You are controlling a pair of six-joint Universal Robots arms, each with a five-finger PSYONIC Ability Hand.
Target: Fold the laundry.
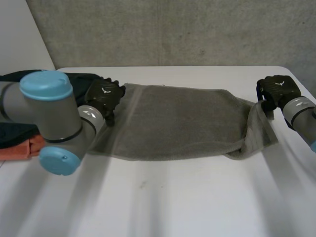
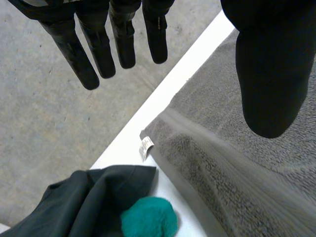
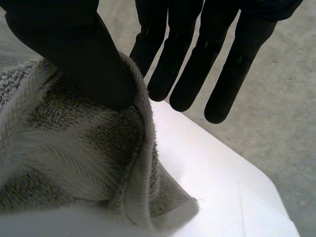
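A grey towel (image 1: 182,121) lies spread lengthwise across the white table (image 1: 173,202). My right hand (image 1: 276,90) holds the towel's far right corner lifted off the table. In the right wrist view its thumb (image 3: 89,59) pinches the towel (image 3: 64,148) against the fingers. My left hand (image 1: 103,95) hovers over the towel's far left corner. In the left wrist view its fingers (image 2: 123,34) are straight and apart from the thumb, holding nothing. Below them lies the towel corner (image 2: 256,173) with a small white label (image 2: 145,147).
A dark garment (image 1: 15,132) and an orange cloth (image 1: 19,149) are piled at the table's left, behind my left arm. Beside the towel corner the dark garment (image 2: 94,197) has a teal item (image 2: 148,217) against it. The table's far edge runs close behind both hands.
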